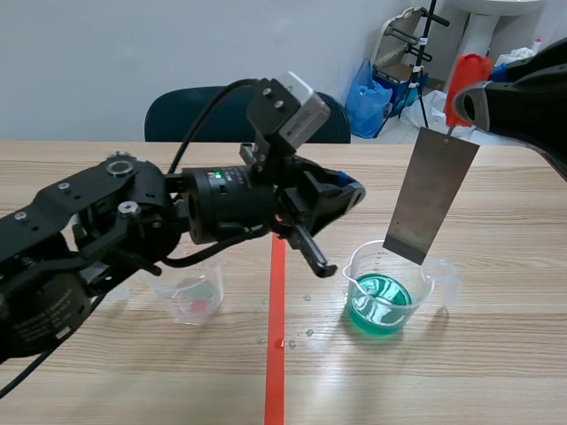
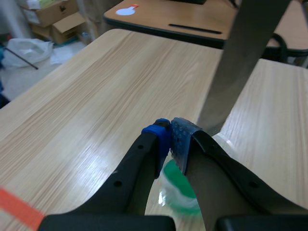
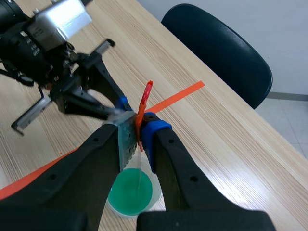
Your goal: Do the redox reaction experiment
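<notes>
Right tool [image 3: 136,127] gripping one clip [image 3: 144,98] with one metal plate [image 1: 432,199], left tool [image 2: 171,137] closed empty, two beakers [image 1: 383,297] [image 1: 190,297]

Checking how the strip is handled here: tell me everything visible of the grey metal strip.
The grey metal strip is a thin, flat, dull rectangle, unbent. It hangs tilted from a red clip at its upper end, which the right gripper pinches between its fingers. Its lower edge is near rim height of the beaker, above the green liquid; whether it touches the rim cannot be told.
</notes>
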